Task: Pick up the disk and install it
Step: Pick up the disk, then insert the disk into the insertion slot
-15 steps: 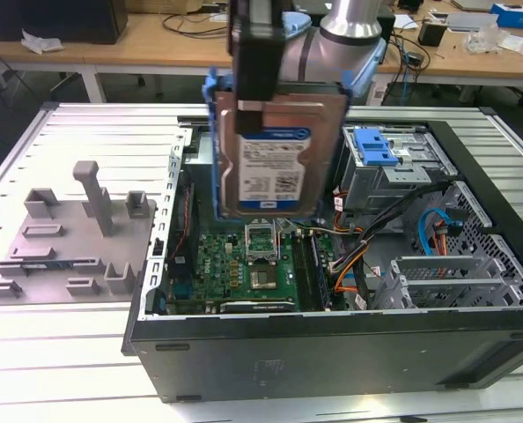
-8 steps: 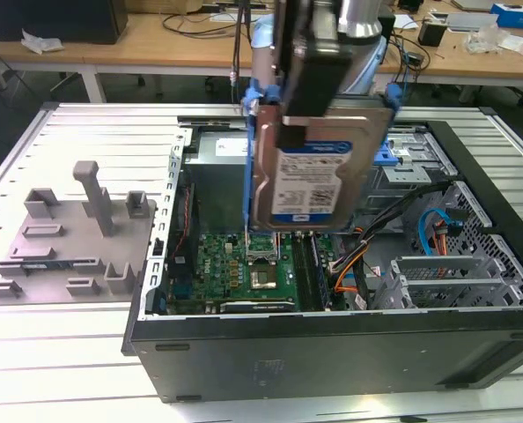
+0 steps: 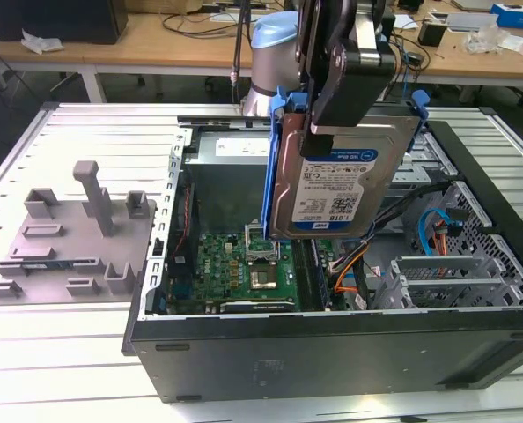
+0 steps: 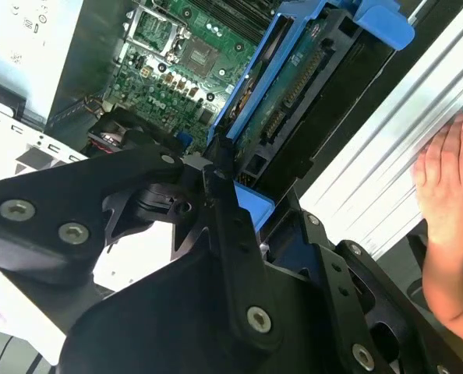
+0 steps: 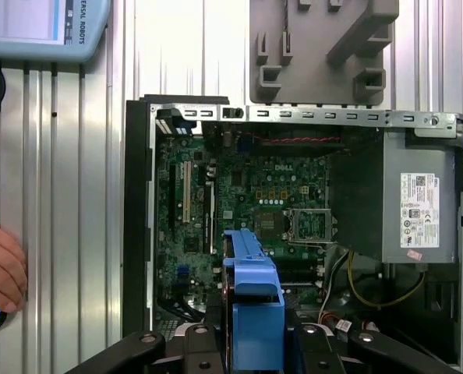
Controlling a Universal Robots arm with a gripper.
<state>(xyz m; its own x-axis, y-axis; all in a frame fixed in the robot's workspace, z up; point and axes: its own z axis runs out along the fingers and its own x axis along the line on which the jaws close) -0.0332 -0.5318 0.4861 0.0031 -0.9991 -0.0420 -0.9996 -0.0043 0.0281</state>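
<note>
The disk (image 3: 332, 189) is being gripped by the hand (image 3: 336, 123), with the fingers being pressed onto the drive's upper part so that it is being carried on edge, label turned toward the exterior view. Its blue carrier bracket is being seen around the silver body, and it is being shown again end-on in the first wrist view (image 5: 255, 296) and slanting away in the second wrist view (image 4: 294, 70). The disk is being held in the air over the open computer case (image 3: 332, 352), above the region between the green motherboard (image 3: 244, 264) and the grey drive cage (image 3: 455, 273) at the exterior view's right. The case is being supported on its side by the ribbed metal worktop (image 3: 68, 370). A grey fixture plate (image 3: 68, 238) is being carried by the same worktop, just beside the case at the exterior view's left. A person's fingers (image 4: 442, 164) are being rested on the worktop beside the case, well apart from the disk.
</note>
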